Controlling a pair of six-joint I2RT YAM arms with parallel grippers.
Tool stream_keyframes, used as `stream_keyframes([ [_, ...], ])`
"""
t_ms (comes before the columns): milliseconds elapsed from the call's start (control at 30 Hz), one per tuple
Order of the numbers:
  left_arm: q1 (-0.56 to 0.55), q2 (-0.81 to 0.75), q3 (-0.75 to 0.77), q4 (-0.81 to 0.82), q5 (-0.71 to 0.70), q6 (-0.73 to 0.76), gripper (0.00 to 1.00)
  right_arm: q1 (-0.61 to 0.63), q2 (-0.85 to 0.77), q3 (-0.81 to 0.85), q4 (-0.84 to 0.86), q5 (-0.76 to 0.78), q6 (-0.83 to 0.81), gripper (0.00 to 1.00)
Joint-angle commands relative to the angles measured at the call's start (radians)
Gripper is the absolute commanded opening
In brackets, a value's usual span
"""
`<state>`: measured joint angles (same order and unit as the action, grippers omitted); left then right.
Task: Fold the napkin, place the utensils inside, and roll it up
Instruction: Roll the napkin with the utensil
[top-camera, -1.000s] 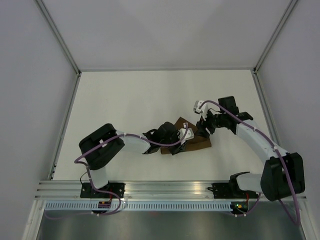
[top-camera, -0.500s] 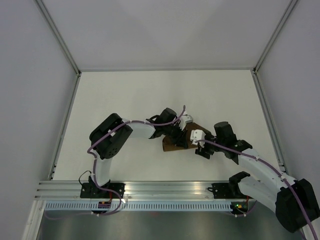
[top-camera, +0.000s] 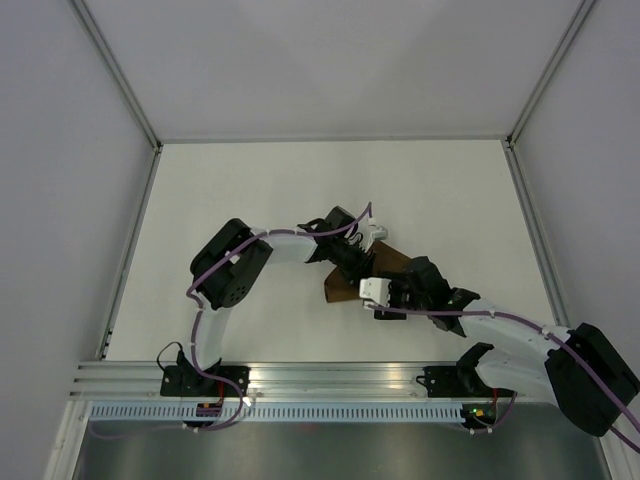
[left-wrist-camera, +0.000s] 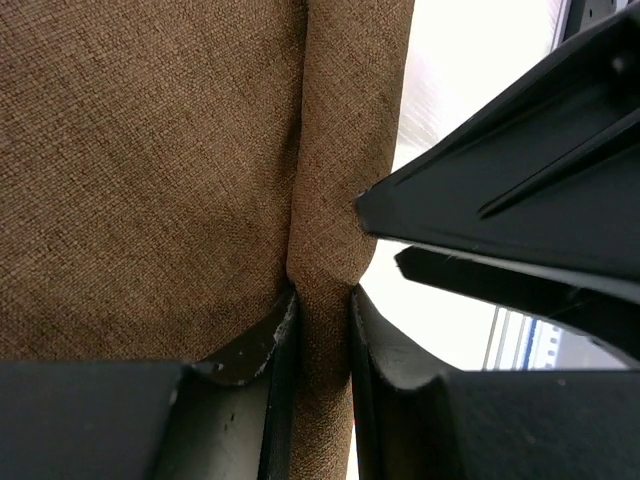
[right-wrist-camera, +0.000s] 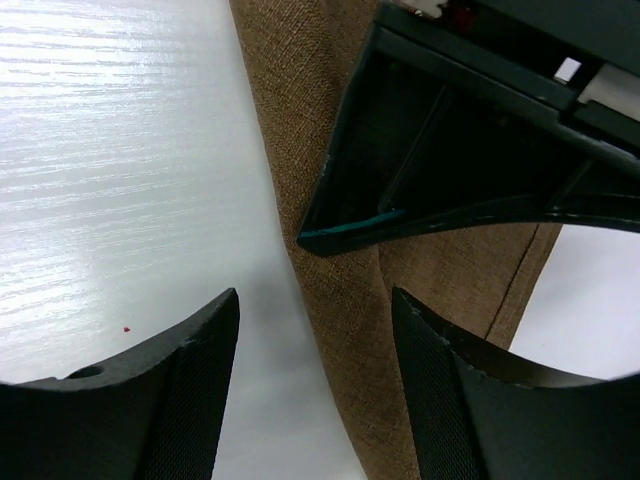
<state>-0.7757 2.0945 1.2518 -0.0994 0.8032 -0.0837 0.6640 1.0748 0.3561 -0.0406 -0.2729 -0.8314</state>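
Observation:
The brown napkin (top-camera: 388, 266) lies folded and bunched in the middle of the table, mostly under the two grippers. My left gripper (top-camera: 352, 262) is shut on a fold of the napkin (left-wrist-camera: 320, 330), its jaws pinching the cloth between them. My right gripper (top-camera: 388, 296) is open, its fingers (right-wrist-camera: 190, 390) straddling the napkin's near edge (right-wrist-camera: 350, 330) just in front of the left gripper's fingers (right-wrist-camera: 420, 200). The knife is not in view.
The white table (top-camera: 250, 190) is walled by white panels on the left, back and right. An aluminium rail (top-camera: 320, 375) with the arm bases runs along the near edge. The two grippers are very close together over the napkin.
My right arm has swung from the napkin's right side round to its near edge, low and close to the left gripper. My left gripper stayed almost in place with the cloth.

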Motion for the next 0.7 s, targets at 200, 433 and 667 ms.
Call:
stream_keyframes([
  [200, 0.004, 0.064, -0.002, -0.206, -0.032, -0.011, 0.04, 0.029, 0.094, -0.019, 0.099, 0.067, -0.018, 0.51],
  [433, 0.007, 0.030, 0.015, -0.211, -0.058, -0.042, 0.16, 0.028, 0.111, -0.026, 0.081, 0.064, -0.003, 0.28],
  [667, 0.013, -0.152, -0.050, -0.054, -0.140, -0.136, 0.31, 0.028, 0.126, 0.000, -0.005, 0.023, 0.011, 0.10],
])
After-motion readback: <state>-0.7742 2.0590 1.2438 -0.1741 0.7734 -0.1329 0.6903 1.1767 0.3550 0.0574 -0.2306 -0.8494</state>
